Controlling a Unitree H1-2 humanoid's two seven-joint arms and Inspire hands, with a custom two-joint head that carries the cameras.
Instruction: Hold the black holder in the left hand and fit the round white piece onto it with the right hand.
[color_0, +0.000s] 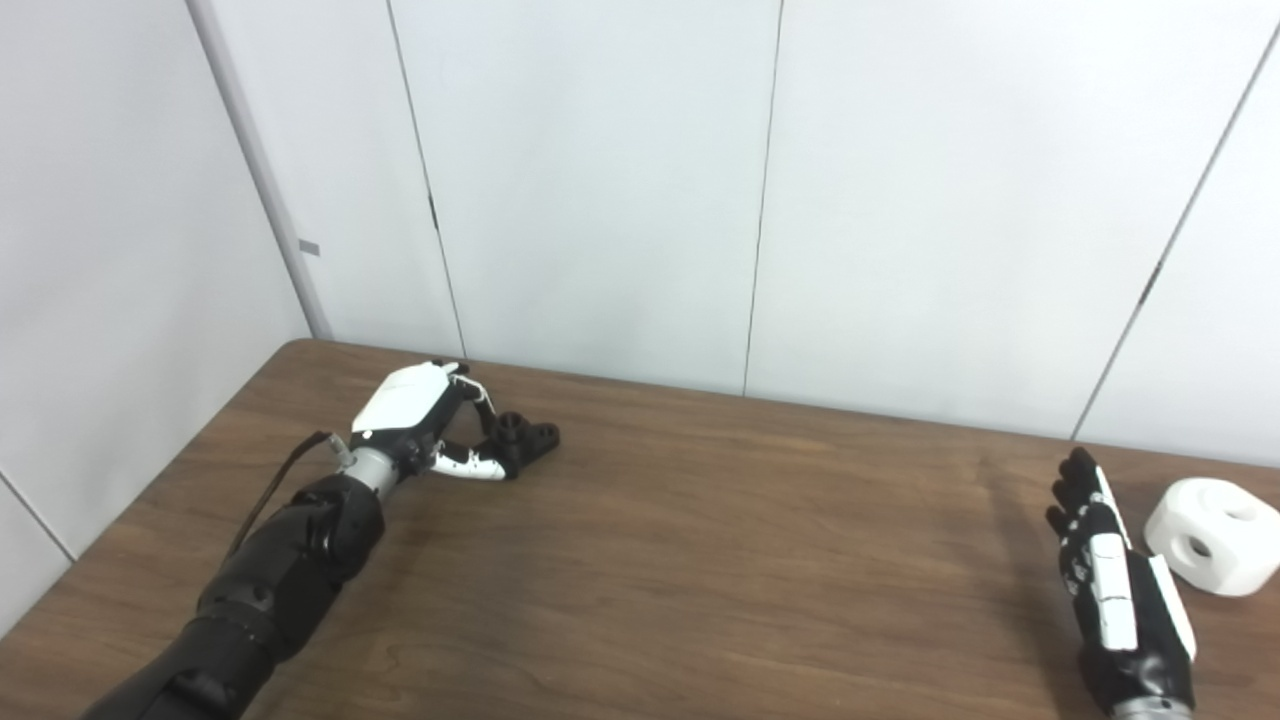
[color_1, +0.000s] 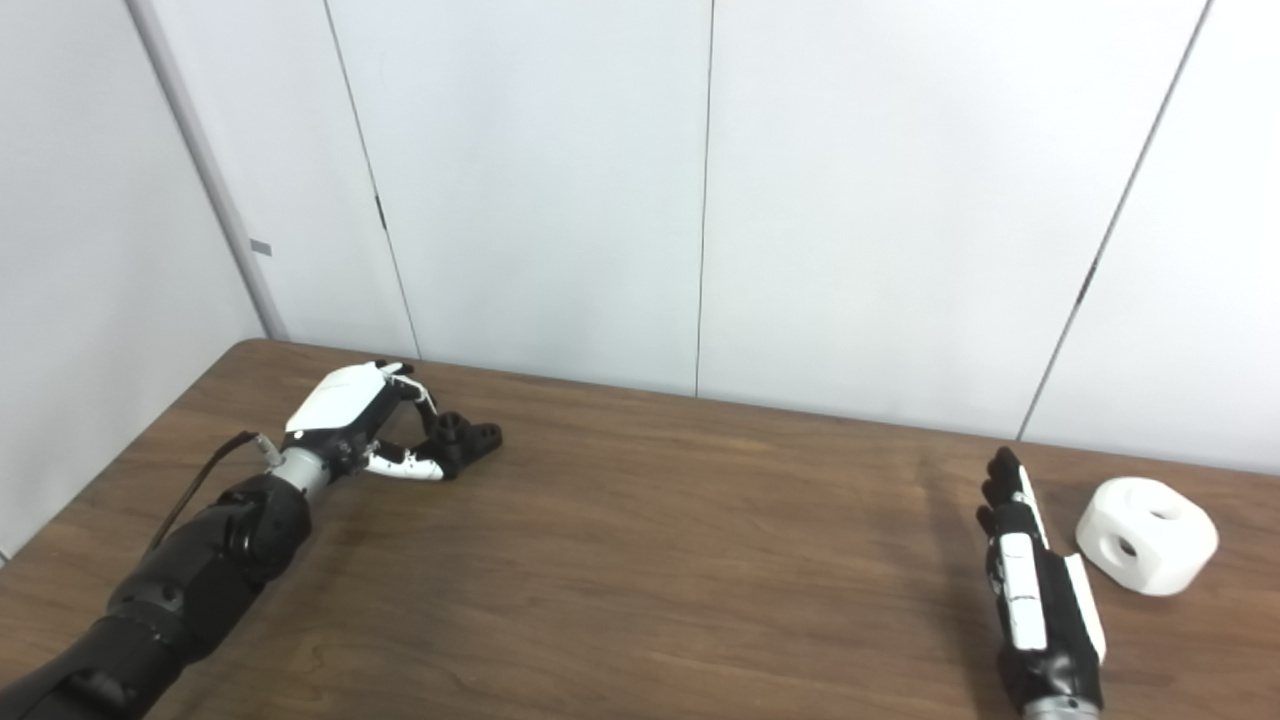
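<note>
The black holder (color_0: 528, 438) lies on the wooden table (color_0: 700, 560) at the far left; it also shows in the right eye view (color_1: 470, 437). My left hand (color_0: 425, 420) has its fingers and thumb closed around the holder's near end, and the holder still rests on the table. The round white piece (color_0: 1212, 534), with holes in its sides, sits on the table at the far right. My right hand (color_0: 1110, 570) is open and flat with fingers straight, just left of the white piece and not touching it.
White wall panels (color_0: 640, 200) stand right behind the table's far edge. The table's left edge runs close to my left arm (color_0: 270, 580).
</note>
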